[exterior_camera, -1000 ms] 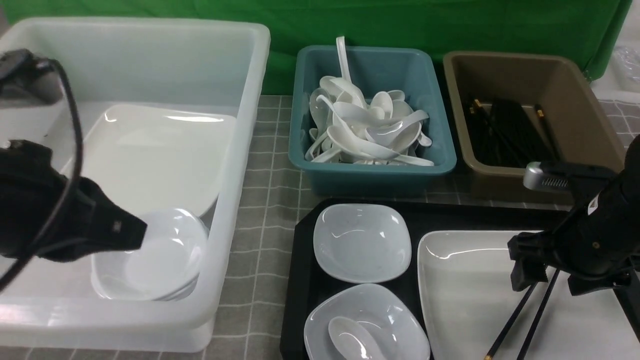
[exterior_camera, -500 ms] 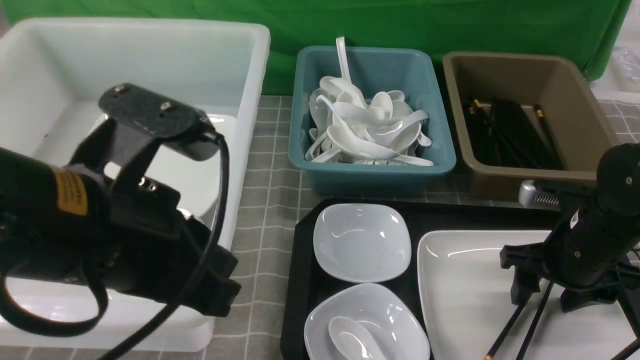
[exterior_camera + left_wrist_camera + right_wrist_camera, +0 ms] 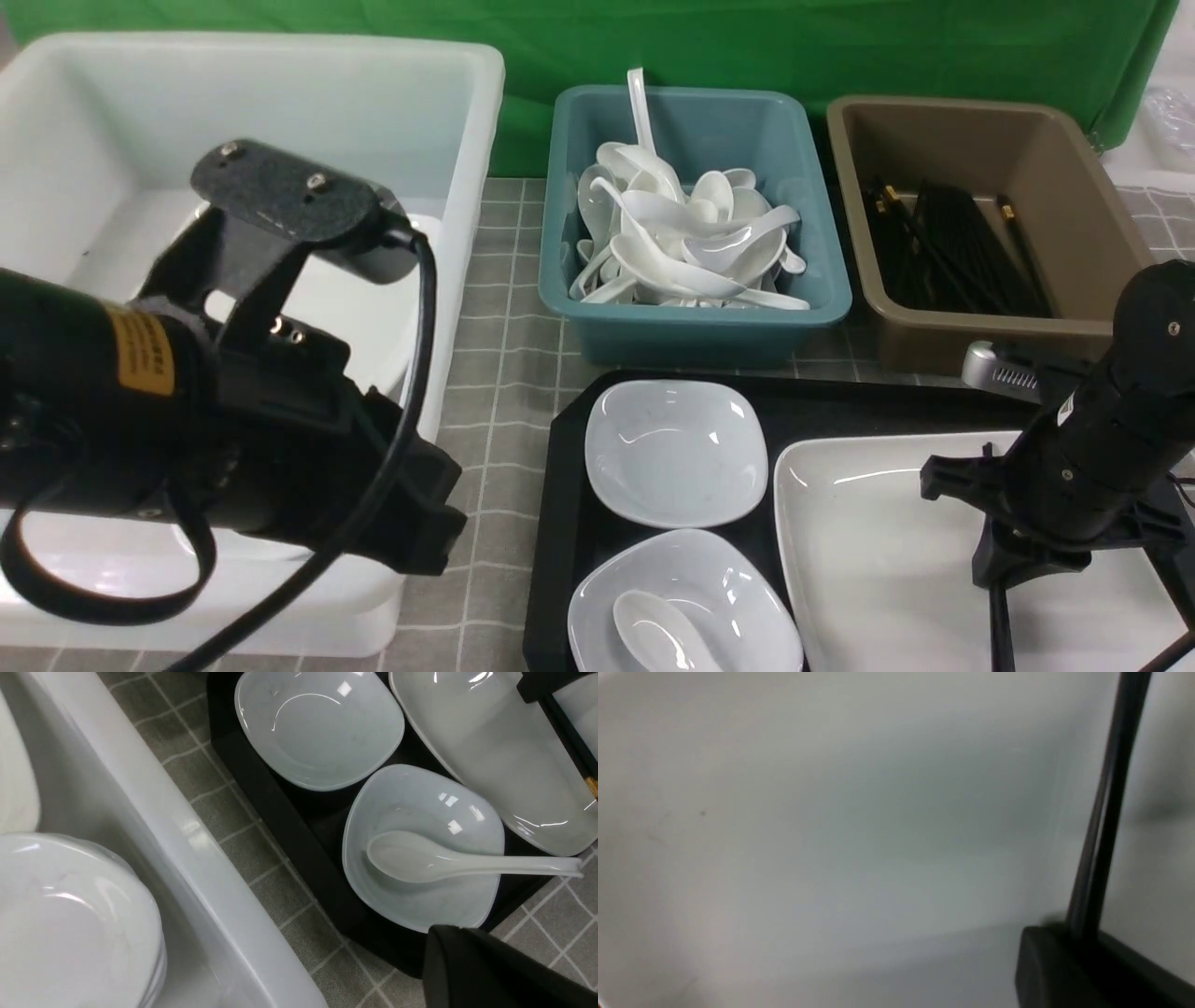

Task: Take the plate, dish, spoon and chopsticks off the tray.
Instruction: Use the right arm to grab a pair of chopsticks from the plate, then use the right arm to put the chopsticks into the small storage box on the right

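Observation:
The black tray (image 3: 560,523) holds two small white dishes (image 3: 676,452) (image 3: 719,583). The white spoon (image 3: 658,635) lies in the nearer one. The large white plate (image 3: 868,560) fills the tray's right side. My right gripper (image 3: 1004,565) stands on the plate, shut on the black chopsticks (image 3: 996,625), which lie pressed together (image 3: 1106,812) running out from its jaws. My left gripper (image 3: 439,532) is shut and holds nothing. It hovers over the white tub's front corner, left of the tray. In the left wrist view its tip (image 3: 437,942) is just off the dish with the spoon (image 3: 420,858).
A big white tub (image 3: 467,187) on the left holds a large plate and stacked dishes (image 3: 70,928). Behind the tray stand a teal tub (image 3: 695,322) heaped with spoons and a brown tub (image 3: 1027,327) holding chopsticks. A grey checked cloth covers the table.
My right gripper sank onto the plate and closed, drawing the two spread chopsticks together. My left arm swung out of the white tub toward the tray, then barely moved.

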Robot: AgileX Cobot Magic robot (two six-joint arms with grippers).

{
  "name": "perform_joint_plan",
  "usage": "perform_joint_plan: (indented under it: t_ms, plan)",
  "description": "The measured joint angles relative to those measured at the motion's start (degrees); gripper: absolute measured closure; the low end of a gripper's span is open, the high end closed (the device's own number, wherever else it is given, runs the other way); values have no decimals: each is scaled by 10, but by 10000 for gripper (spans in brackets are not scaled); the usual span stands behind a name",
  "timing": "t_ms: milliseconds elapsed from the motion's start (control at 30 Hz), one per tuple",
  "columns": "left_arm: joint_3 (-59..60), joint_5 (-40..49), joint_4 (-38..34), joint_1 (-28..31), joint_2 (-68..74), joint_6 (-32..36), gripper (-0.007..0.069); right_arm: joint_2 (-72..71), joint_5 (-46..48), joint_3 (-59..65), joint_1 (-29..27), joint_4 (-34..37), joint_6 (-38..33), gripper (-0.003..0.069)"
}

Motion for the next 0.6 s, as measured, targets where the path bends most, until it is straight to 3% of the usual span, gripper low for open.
perform_joint_plan:
  t_ms: [400, 600]
  plan:
    - [0, -27, -14, 0, 0, -3, 626, -70, 7, -18, 1, 1, -37, 589]
    - [0, -123, -20, 0, 17, -3, 626, -93, 51, -70, 1, 1, -48, 589]
